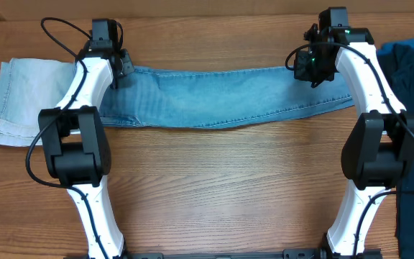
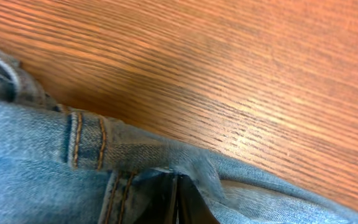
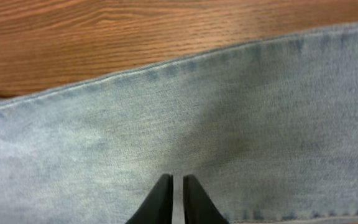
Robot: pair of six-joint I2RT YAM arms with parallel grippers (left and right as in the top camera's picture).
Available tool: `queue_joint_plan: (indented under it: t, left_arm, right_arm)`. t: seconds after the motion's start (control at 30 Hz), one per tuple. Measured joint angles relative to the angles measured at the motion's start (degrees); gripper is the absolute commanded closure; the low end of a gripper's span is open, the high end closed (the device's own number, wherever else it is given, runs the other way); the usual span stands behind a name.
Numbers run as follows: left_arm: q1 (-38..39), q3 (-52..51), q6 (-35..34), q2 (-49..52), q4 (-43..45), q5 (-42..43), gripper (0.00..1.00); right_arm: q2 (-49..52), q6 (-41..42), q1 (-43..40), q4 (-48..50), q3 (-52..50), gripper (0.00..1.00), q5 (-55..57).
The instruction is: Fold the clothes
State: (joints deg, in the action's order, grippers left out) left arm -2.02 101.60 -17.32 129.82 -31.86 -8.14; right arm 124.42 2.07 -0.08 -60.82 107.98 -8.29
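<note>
Denim jeans (image 1: 221, 104) lie stretched along the far side of the bench (image 1: 214, 187), left hand (image 2: 178, 199) closed on a waistband fold, right hand (image 3: 178, 199) a slit apart over the leg, grip I cannot tell; folding seems done lengthwise, and next needs one end carried over toward the other.

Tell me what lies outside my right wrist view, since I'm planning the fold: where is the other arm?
Observer: The left gripper is shut on the same jeans, beside a belt loop.
Operator: Are the jeans spread out?
Observer: Yes, one long flat strip across the table, reaching the right gripper.
Operator: Anything else nearby?
Observer: A dark blue garment lies past the right gripper, at the table's edge.
</note>
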Motion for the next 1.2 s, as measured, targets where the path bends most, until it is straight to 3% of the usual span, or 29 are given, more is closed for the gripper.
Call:
queue_joint_plan:
  t: [0.23, 0.37, 0.43, 0.6, 0.77, 0.97, 1.2]
  left_arm:
    - [0.2, 3.5, 1.9, 1.4, -9.2, 2.4, 0.96]
    - [1.4, 11.0, 1.9, -1.4, -15.5, 2.7, 0.95]
    - [3.0, 13.4, 1.9, -4.3, -17.5, 3.7, 0.96]
    - [9.1, 15.5, 1.9, -8.5, -23.2, 7.7, 0.96]
    - [13.3, 15.3, 2.8, -3.6, -26.9, 11.0, 0.96]
    - [14.0, 15.0, 4.0, 4.1, -27.0, 13.4, 0.94]
    - [12.5, 15.0, 4.3, 5.7, -26.9, 9.7, 0.95]
  right_arm:
    - [0.0, -3.7, 0.4, -3.1, 1.7, 0.81, -2.6]
    - [0.0, -8.3, 3.0, -4.7, 5.0, 0.95, -5.9]
    - [0.0, -10.6, 5.8, -4.4, 4.9, 0.96, -6.7]
    - [0.0, -13.2, 12.8, 2.5, 2.9, 0.96, -8.1]
    - [0.0, -14.1, 14.8, 10.9, -2.4, 0.96, -8.3]
    - [0.0, -14.1, 15.6, 22.2, -11.2, 0.96, -7.9]
    - [0.3, -13.7, 15.5, 28.8, -18.3, 0.96, -0.2]
